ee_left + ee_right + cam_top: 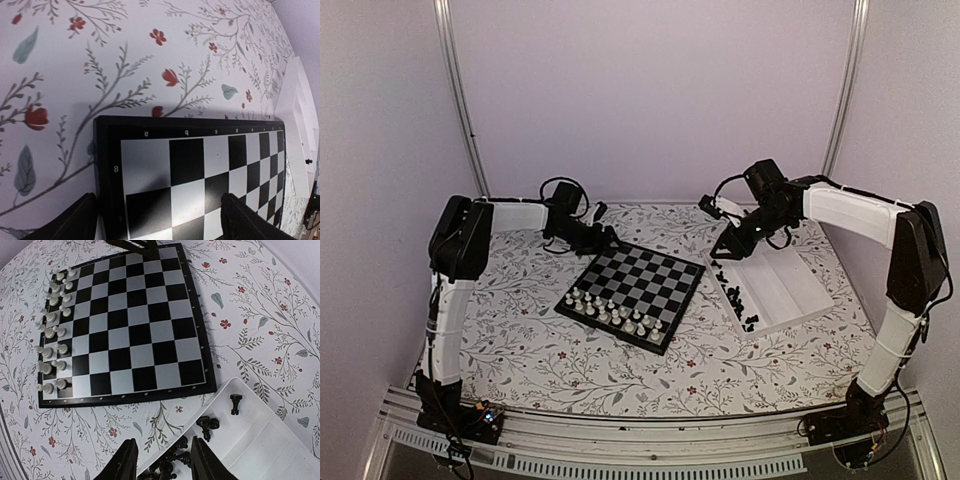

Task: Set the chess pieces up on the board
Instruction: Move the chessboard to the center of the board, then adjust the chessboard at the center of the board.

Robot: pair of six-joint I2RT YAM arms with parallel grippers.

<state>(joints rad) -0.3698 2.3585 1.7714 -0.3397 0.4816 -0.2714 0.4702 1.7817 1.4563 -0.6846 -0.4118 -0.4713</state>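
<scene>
The board lies in the middle of the table, turned at an angle. Black chess pieces lie loose along the left channel of a white tray. My right gripper hangs over that tray's far-left end. In the right wrist view it is open, one finger over the tablecloth, the other over the tray, with a heap of black pieces below the gap, none gripped. My left gripper hovers at the board's far corner, wide open above the a8 corner squares with nothing in it.
White chessmen stand in two rows along the board's near-left side. A lone black piece and a pair lie further up the tray. A flowered cloth covers the table; walls close in behind and at the sides.
</scene>
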